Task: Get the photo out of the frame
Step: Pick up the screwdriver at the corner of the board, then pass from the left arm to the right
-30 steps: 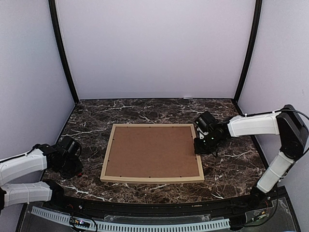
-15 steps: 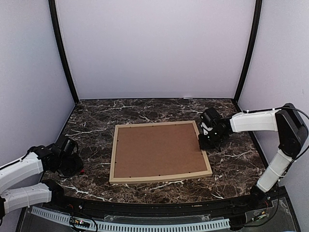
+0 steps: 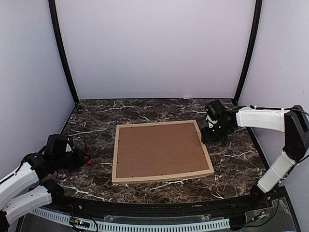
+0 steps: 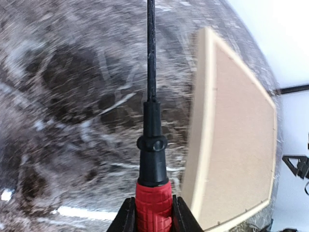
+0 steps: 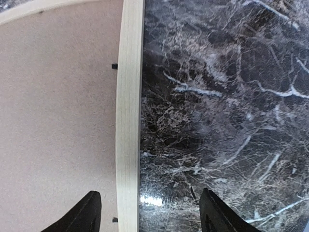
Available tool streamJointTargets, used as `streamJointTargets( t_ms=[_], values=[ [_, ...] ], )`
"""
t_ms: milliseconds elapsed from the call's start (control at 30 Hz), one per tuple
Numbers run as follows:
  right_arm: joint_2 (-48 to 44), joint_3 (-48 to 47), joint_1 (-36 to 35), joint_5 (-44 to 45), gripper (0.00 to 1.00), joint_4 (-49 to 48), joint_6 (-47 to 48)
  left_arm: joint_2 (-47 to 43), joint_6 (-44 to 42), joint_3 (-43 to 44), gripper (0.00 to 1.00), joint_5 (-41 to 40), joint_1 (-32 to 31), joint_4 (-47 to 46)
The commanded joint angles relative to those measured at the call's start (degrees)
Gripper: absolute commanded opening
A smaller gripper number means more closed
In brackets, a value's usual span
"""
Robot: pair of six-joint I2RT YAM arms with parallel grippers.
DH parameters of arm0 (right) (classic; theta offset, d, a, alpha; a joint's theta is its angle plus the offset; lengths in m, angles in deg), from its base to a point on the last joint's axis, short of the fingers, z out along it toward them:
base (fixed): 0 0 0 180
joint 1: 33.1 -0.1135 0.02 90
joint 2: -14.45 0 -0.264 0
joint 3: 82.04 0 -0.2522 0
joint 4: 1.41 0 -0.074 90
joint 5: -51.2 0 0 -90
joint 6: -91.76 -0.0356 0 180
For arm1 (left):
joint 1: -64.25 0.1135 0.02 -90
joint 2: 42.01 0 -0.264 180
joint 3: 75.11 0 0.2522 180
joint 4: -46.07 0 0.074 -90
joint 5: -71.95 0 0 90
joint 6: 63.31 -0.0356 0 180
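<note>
From above, the frame (image 3: 163, 177) is lying back-up in the middle of the table (image 3: 145, 110), a big rectangle of thin pale wood skewed slightly to the table edge; a flat brown board (image 3: 159, 150) is filling it, so the photo is hidden; the left gripper (image 3: 79, 157) is hovering left of it, clamping a screwdriver (image 3: 87, 159) with a red handle; the right gripper (image 3: 212, 131) is sitting just beside the far right corner.

On the left wrist, the left gripper (image 4: 153, 218) is squeezing the ribbed red handle of the screwdriver (image 4: 152, 145); its black collar and thin shaft are pointing out over blurred, glossy dark marble (image 4: 72, 96); the frame (image 4: 202, 121) is lying to the right.

On the right wrist, the right gripper (image 5: 152, 217) is standing wide apart and gripping nothing; one finger is hanging over the matte, finely speckled board (image 5: 58, 121), the other over the white-veined table (image 5: 217, 96); the smooth, straight-grained rail of the frame (image 5: 129, 96) is running between them; small black tabs (image 5: 114, 66) are poking out along its inner edge.
</note>
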Motion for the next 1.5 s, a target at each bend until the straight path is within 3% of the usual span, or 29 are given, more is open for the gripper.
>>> streamJointTargets(
  t_ms=[0,133,300,533,800,1033,1467],
  values=[
    [-6.94,-4.02,0.26,0.81,0.73,3.28,-0.94,-0.81,-5.61,0.66,0.0,8.02,0.04,-9.06],
    [-14.51,-2.47,-0.17,-14.32,0.77,-3.59,-5.47,0.26,-8.1,1.2,0.0,15.4,0.02,-16.93],
    [-22.25,7.52,-3.99,-33.59,0.78,-27.65,-18.56,2.8,-8.82,1.82,0.0,25.27,-0.04,-29.6],
    [-23.86,12.46,-7.78,-38.55,0.78,-47.45,-25.2,9.0,-6.08,5.42,0.0,28.46,-2.07,-38.31],
    [-15.99,9.53,-10.9,-40.81,0.74,-58.08,-28.57,15.44,-7.45,8.84,0.0,24.98,-8.73,-49.38],
    [-12.79,7.81,-15.8,-39.03,0.71,-64.99,-30.36,21.02,-8.43,12.18,0.0,25.44,-11.95,-54.35],
    [-12.43,6.87,-19.9,-37.41,0.67,-68.3,-29.39,26.4,-7.54,14.03,0.0,28.67,-15.02,-65.03]
  ],
)
